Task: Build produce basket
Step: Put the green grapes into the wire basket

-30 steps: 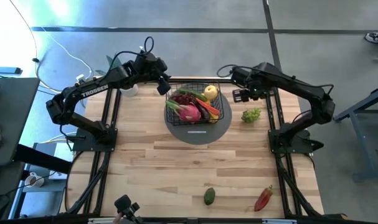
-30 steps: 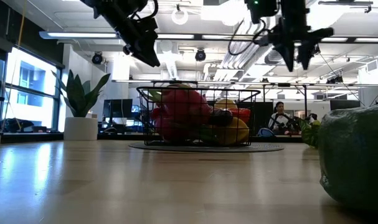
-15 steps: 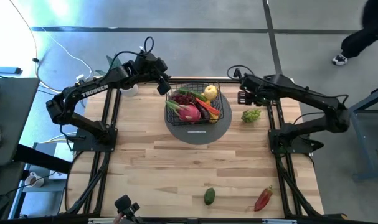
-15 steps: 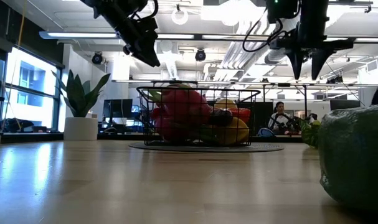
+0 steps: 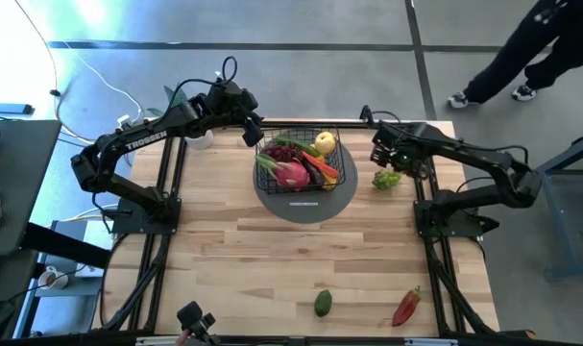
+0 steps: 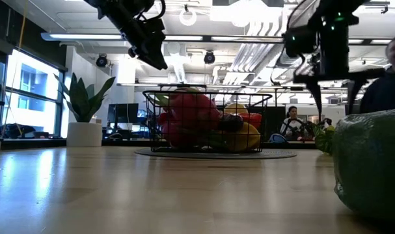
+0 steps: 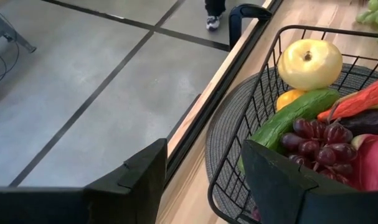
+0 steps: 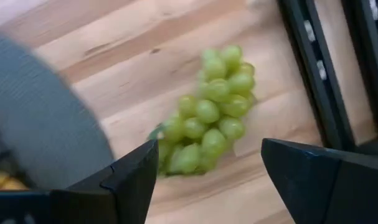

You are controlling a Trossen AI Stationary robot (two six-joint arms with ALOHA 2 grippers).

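Right gripper (image 5: 388, 163) is hanging over the bunch of small green grapes (image 5: 388, 178), fingers (image 8: 129, 180) spread wide and empty, straddling the bunch in the right wrist view. Nothing grasped yet.

Step in hand, judging from this: picking up the green grapes for the basket. To do it well, it needs to be dropping straight down with the bunch centred between the fingers, closing low around the thick middle of the cluster rather than on one loose berry, and closing gently since grapes squash and roll. Then lifting clear of the basket rim before crossing over.

Left gripper (image 5: 252, 133) is waiting at the 10 o'clock corner of the black wire-mesh basket (image 5: 335, 180), fingers (image 7: 142, 174) parted, holding nothing.

The basket is sitting on a round grey woven mat (image 5: 347, 200) at 12 o'clock on the light wooden worktop (image 5: 233, 259), holding a pink dragon fruit (image 5: 291, 174), yellow pear (image 5: 325, 143), green cucumber (image 7: 288, 120) and purple grapes (image 7: 313, 140). Green grapes are lying at 3 o'clock of the basket, just beside the mat. Green avocado (image 5: 323, 303) and red chilli (image 5: 405, 307) are lying well apart at 6 o'clock.

Writing: white "TROSSEN" lettering (image 5: 144, 135) is showing on the left arm. Nothing else readable.
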